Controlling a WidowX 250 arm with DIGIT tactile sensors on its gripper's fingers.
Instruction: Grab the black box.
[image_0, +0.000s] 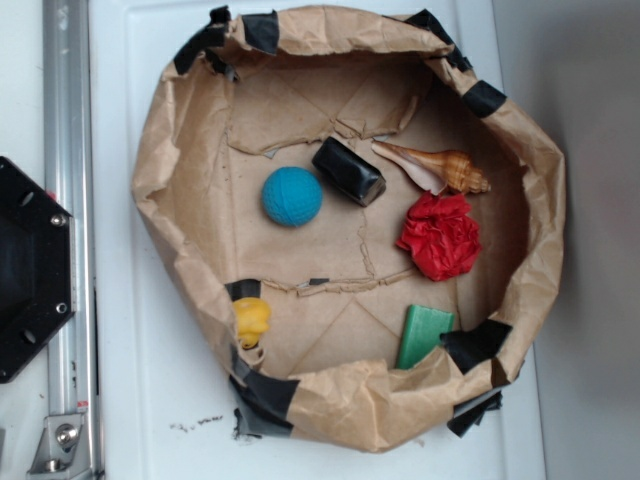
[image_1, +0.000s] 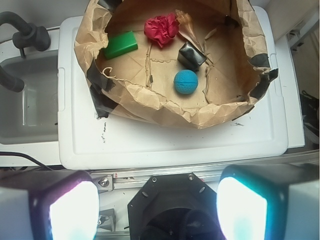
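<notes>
A crumpled paper nest (image_0: 165, 200) sits on a white tray (image_0: 150, 400), walling in everything. Inside, the blue ball (image_0: 292, 196) lies just beside the black box (image_0: 348, 171), which rests tilted near the middle, with a shell (image_0: 440, 168) and a red paper wad (image_0: 440, 236) close on its other side. The claw (image_1: 157, 207) hangs well back over the robot's base, its fingers (image_1: 70, 210) spread wide apart — nothing held. The whole job is left: approach, descend, close.

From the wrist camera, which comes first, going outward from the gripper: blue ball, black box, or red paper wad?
1. Blue ball, lowest in the wrist view, so nearest the gripper.
2. Black box, just beyond it, slightly right.
3. Red paper wad, farthest, toward the back, left of the box.
</notes>
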